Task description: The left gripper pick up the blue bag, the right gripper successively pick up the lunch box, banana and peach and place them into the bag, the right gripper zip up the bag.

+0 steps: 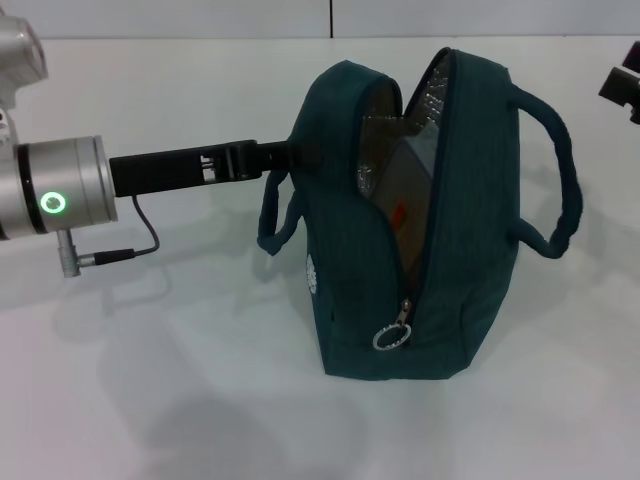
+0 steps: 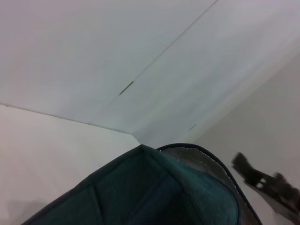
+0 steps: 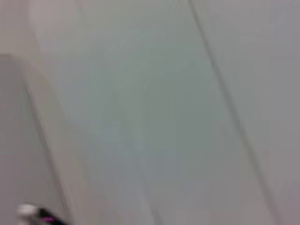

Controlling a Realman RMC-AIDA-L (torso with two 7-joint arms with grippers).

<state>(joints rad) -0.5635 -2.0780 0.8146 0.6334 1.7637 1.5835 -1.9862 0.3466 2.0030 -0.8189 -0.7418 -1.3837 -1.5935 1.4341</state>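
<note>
The blue bag (image 1: 360, 290) stands upright on the white table (image 1: 180, 400) with its top gaping open and silver lining showing. Inside it rests a pale box with a red mark, the lunch box (image 1: 405, 195). My left gripper (image 1: 292, 155) reaches in from the left and is shut on the bag's left wall near the top, by the left handle (image 1: 272, 225). The bag's top edge (image 2: 154, 183) also fills the bottom of the left wrist view. My right gripper (image 1: 622, 85) hangs at the far right, away from the bag. The banana and the peach are out of view.
The zip pull with its metal ring (image 1: 392, 335) hangs low on the bag's front end. The right handle (image 1: 560, 190) loops out to the right. A cable (image 1: 130, 250) trails under my left wrist. The back wall (image 1: 330, 15) runs behind the table.
</note>
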